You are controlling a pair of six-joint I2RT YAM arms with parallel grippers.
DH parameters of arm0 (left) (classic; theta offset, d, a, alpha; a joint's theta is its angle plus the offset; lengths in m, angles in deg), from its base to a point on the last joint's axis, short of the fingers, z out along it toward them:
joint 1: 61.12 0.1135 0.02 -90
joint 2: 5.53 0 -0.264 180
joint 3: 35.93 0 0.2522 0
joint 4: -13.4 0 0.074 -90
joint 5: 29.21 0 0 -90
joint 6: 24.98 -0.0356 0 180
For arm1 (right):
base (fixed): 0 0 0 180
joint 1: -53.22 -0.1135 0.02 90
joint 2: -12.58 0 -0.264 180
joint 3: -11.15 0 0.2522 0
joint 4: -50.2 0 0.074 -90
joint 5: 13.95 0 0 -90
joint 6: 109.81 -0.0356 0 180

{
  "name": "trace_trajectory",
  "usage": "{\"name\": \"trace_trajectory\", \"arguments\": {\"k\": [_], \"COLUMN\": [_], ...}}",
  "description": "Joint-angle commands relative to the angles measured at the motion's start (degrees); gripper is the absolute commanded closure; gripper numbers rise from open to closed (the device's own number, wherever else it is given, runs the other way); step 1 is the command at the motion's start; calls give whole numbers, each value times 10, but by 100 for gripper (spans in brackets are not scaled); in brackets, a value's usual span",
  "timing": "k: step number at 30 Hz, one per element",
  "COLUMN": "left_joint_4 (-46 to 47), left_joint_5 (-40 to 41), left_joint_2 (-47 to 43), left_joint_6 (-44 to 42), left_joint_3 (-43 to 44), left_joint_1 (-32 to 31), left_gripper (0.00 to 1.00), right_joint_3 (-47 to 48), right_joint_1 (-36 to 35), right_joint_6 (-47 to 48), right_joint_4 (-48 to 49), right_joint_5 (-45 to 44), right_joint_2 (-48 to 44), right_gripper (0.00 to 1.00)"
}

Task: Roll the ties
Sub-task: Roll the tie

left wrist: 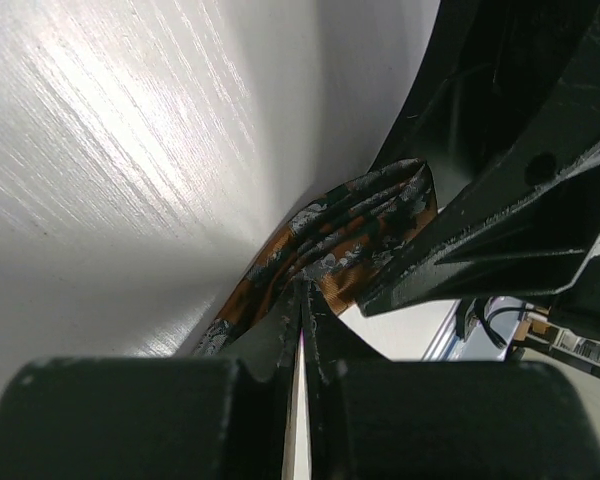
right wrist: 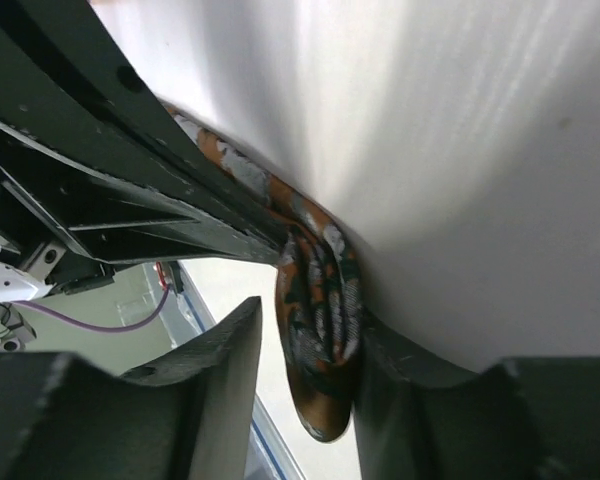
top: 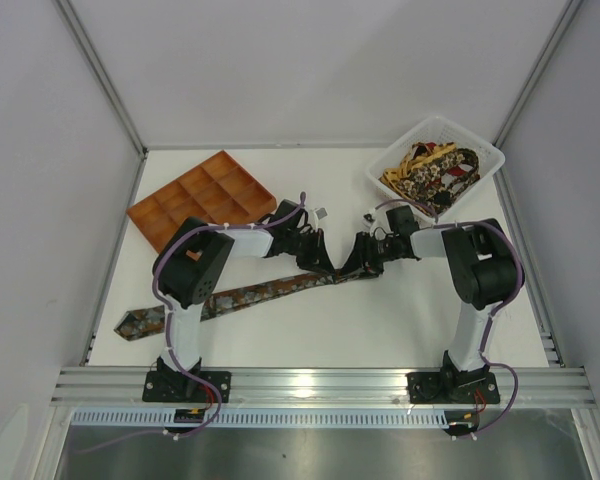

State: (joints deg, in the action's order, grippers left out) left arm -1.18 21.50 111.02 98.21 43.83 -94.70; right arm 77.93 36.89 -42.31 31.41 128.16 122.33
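Observation:
One tie (top: 250,293), brown and rust-orange with grey marks, lies slantwise on the white table from the front left to the middle. Its right end is bunched up between the two grippers. My left gripper (top: 318,262) is shut, its tips pinching the tie's fabric (left wrist: 340,230) in the left wrist view (left wrist: 303,290). My right gripper (top: 363,262) faces it. In the right wrist view (right wrist: 310,320) it is open round the folded end of the tie (right wrist: 320,380), which rests against the right finger (right wrist: 400,380), with a gap to the left finger. More ties (top: 432,170) lie in the basket.
An orange compartment tray (top: 205,200) sits at the back left. A white basket (top: 485,155) stands at the back right. The two grippers are almost touching at mid-table. The metal rail (top: 320,385) runs along the near edge.

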Motion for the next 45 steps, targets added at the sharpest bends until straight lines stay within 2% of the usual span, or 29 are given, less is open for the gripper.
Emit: {"name": "trace_trajectory", "arguments": {"k": [1,7,9,13,17,18,24,29,33,39,45], "left_joint_4": [6,6,6,6,4,1,-42,-42,-24,7,36], "left_joint_5": [7,8,8,6,7,10,51,61,60,50,50], "left_joint_2": [17,14,14,8,-17,-24,-81,-84,-73,-53,-62], "left_joint_6": [-5,-6,-7,-5,-3,-3,-31,-32,-24,-5,8], "left_joint_3": [-6,-12,-12,-11,-11,-14,-23,-32,-44,-79,-100], "left_joint_1": [-3,-3,-3,-3,-3,-3,-2,-2,-3,-18,-53], "left_gripper": [94,94,94,94,94,94,91,90,90,90,90], "right_joint_3": [-9,-4,-2,9,28,34,57,62,67,106,147], "right_joint_1": [-19,-33,-35,-38,-42,-48,-61,-72,-78,-106,-129], "right_joint_6": [-4,-13,-13,-4,2,4,15,15,22,26,12], "right_joint_4": [19,28,24,-16,-65,-81,-191,-251,-299,-371,-402], "right_joint_5": [-55,-57,-65,-95,-159,-174,-221,-263,-297,-395,-455], "right_joint_2": [5,17,17,7,-13,-16,-45,-70,-87,-96,-93], "right_gripper": [55,55,58,72,98,100,100,100,100,100,100]}}
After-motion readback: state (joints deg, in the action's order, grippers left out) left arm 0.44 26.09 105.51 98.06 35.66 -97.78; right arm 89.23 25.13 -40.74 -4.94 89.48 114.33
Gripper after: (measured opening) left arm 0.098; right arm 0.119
